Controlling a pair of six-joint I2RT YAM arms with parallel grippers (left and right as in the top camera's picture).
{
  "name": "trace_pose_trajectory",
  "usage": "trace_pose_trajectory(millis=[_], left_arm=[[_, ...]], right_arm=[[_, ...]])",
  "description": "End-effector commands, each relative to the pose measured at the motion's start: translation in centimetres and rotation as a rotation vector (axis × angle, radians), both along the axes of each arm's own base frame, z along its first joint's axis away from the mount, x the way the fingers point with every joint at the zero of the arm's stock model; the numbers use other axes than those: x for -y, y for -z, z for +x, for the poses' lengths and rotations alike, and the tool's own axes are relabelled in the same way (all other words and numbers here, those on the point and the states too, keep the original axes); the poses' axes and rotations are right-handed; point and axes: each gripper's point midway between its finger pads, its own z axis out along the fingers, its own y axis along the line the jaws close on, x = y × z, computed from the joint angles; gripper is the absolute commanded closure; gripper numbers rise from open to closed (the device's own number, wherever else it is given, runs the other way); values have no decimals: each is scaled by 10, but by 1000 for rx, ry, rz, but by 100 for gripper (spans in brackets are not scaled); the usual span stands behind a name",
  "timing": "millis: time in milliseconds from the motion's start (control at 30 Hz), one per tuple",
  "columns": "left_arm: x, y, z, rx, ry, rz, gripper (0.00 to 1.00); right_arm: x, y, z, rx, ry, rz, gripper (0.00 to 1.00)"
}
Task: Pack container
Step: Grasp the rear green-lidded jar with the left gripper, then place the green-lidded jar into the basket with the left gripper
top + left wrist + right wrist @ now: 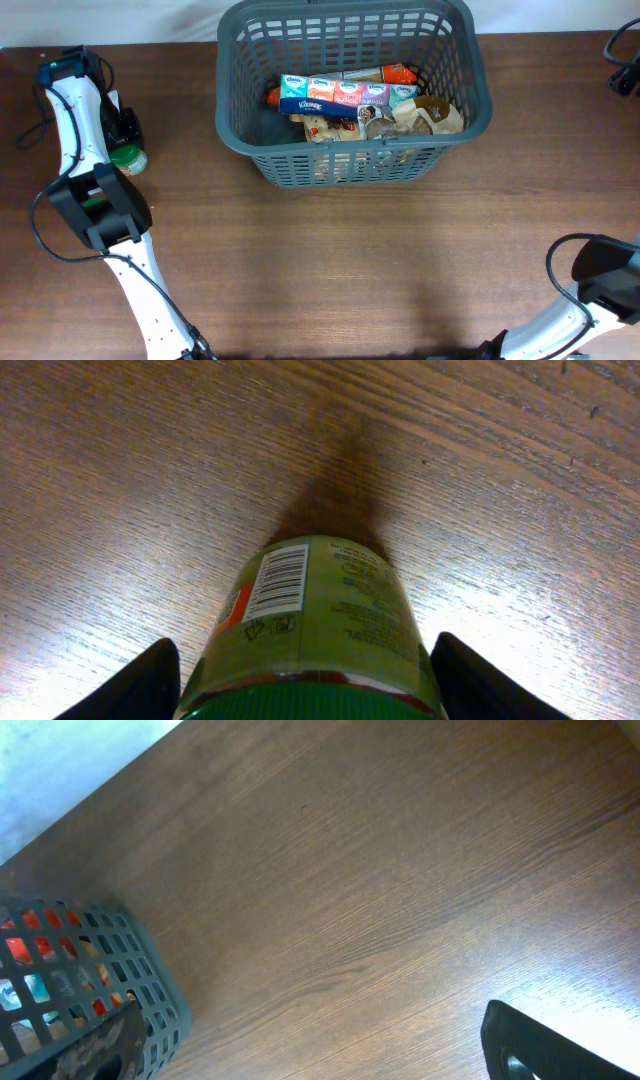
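1. Container (pixel 455 120): a large dark grey basket with slotted walls and a thick rim. It stands on the bench (pixel 350 260) at the far middle of the overhead view, well apart from both arms.
2. Inside it, a row of tissue packs (pixel 345 95) lies across the middle. An orange-red packet (pixel 395 73) sits behind them, and a crumpled brown paper packet (pixel 435 115) is towards the right wall. Other goods lie under these, too jumbled to name.
3. Left arm (pixel 95 195): it reaches along the left edge of the bench, its end over a green bottle (pixel 128 158) that is far left of the container.
4. Left wrist view: the bottle fills the lower middle, with its green cap nearest the camera and a barcode on its pale green label. The left fingers (pixel 150 682) show as dark tips, one on each side of the bottle near the cap. They flank it closely, but I cannot tell whether they press on it or only stand beside it.
5. Right arm (pixel 605 275): it reaches from the near right corner of the bench up along the right edge, its end at the far right, away from everything.
6. Right wrist view: bare wood, with one corner of the container at the lower left. Both right fingers (pixel 535 1045) show as dark pieces, one at the lower left and one at the lower right, spread wide apart.
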Motion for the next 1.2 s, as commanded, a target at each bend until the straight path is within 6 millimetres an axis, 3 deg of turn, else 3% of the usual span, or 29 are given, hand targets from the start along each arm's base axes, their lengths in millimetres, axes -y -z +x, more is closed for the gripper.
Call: trace_pose_trajectory(millis=[0, 67, 167, 233, 267, 367, 400, 433, 467, 533, 600, 633, 667, 700, 767, 800, 900, 1000, 1033, 1167], left_arm=[[-3, 2, -4, -16, 16, -5, 98], [-3, -6, -3, 0, 20, 0, 98], [-6, -38, 10, 86, 24, 33, 98], [-6, -78, 22, 191, 31, 71, 98], [-5, -107, 29, 265, 41, 98, 98], [20, -191, 45, 493, 163, 105, 98], [33, -222, 46, 573, 197, 111, 98], [52, -270, 43, 690, 250, 135, 98], [62, -289, 42, 736, 284, 145, 98], [113, -358, 30, 914, 484, 180, 98], [154, -397, 18, 1015, 659, 214, 98], [194, -419, 5, 1075, 820, 233, 98], [212, -426, -1, 1094, 890, 241, 98], [240, -430, -9, 1105, 991, 239, 98], [277, -425, -18, 1095, 1116, 215, 98], [309, -409, -27, 1042, 1239, 182, 98], [357, -365, -40, 894, 1439, 106, 98], [380, -320, -39, 755, 1535, 44, 98], [389, -287, -37, 665, 1557, 1, 98], [392, -214, -33, 481, 1565, -73, 98]], right_arm=[[-2, -3, 2, 15, -7, 8, 1], [-2, -3, 2, 15, -7, 8, 1], [-2, -3, 2, 15, -7, 7, 1], [-2, -3, 2, 15, -7, 8, 1], [-2, -3, 2, 15, -7, 8, 2], [-2, -3, 2, 15, -7, 7, 1], [-2, -3, 2, 15, -7, 7, 1], [-2, -3, 2, 15, -7, 7, 1], [-2, -3, 2, 15, -7, 8, 1], [-2, -3, 2, 15, -7, 7, 1], [-2, -3, 2, 15, -7, 7, 1], [-2, -3, 2, 15, -7, 8, 2], [-2, -3, 2, 15, -7, 7, 1], [-2, -3, 2, 15, -7, 7, 1], [-2, -3, 2, 15, -7, 7, 1], [-2, -3, 2, 15, -7, 8, 1], [-2, -3, 2, 15, -7, 8, 1], [-2, -3, 2, 15, -7, 7, 1], [-2, -3, 2, 15, -7, 7, 1], [-2, -3, 2, 15, -7, 7, 1]])
